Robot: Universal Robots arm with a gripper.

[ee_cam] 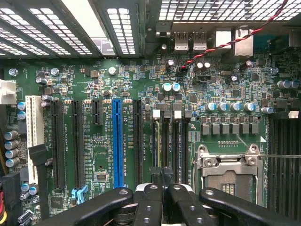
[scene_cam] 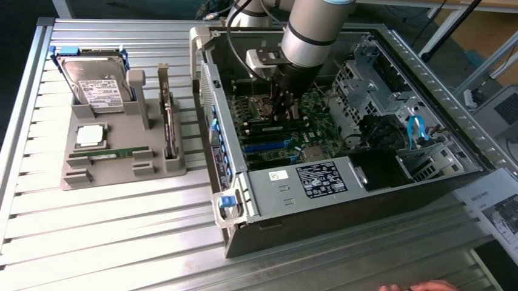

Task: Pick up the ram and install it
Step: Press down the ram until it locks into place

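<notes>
Fingers pressed together, nothing visibly pinched between them from what I can see on the wrist view. They're down inside the open PC case, right over the motherboard, tips at the ends of the memory slots just beside the CPU socket. On the exterior view a long dark stick sits in the slot area right at the fingers; can't tell if that's an installed ram module or just a slot. A ram is lying in the front groove of the grey parts holder on the table, well apart from the arm, next to the silver processor and hard drive. My read: we're at the seating end of the install, fingers closed as a pusher over the slots. Next move calls for alignment with the slot and a straight press, no side load on the latches.
</notes>
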